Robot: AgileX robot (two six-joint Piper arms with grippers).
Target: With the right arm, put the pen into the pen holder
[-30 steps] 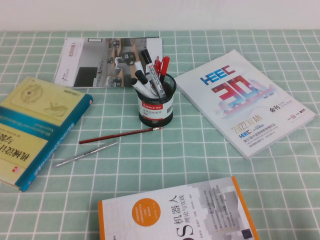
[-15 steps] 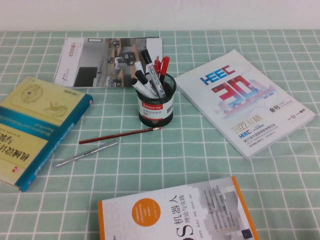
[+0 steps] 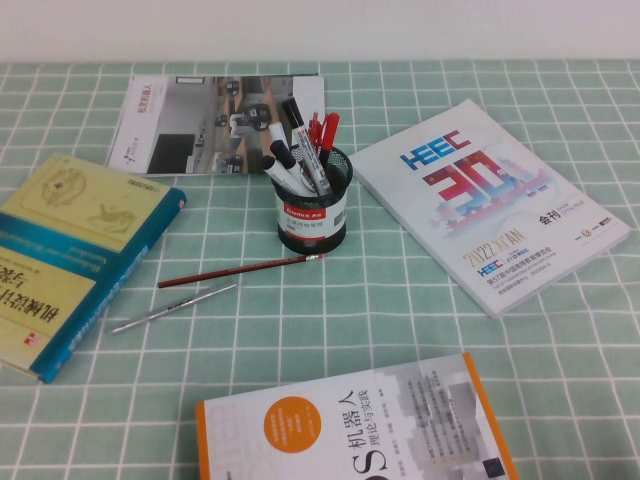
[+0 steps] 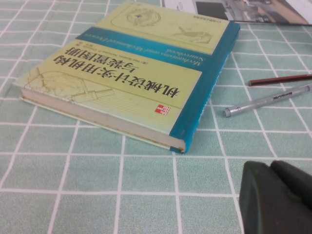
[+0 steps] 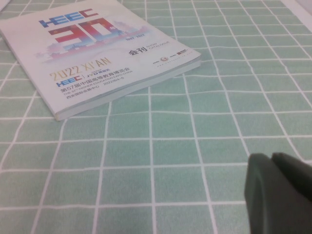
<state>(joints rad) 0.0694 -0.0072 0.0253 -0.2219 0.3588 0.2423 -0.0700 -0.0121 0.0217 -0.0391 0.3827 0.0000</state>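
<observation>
With the pen standing in the pen holder at frame centre, I see neither arm in the high view.
Right gripper pressed together, lower right over cloth; left gripper: the same.

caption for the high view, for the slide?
Pen holder stands mid-table with white markers and red pens inside; red pencil and silver pen lie on the cloth; neither arm shows.

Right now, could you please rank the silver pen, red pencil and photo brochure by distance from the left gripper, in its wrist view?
Left gripper, beside the yellow book:
1. Silver pen, just ahead.
2. Red pencil, just beyond the pen.
3. Photo brochure, far edge.
Right gripper, shut, sits near the HEEC booklet.
</observation>
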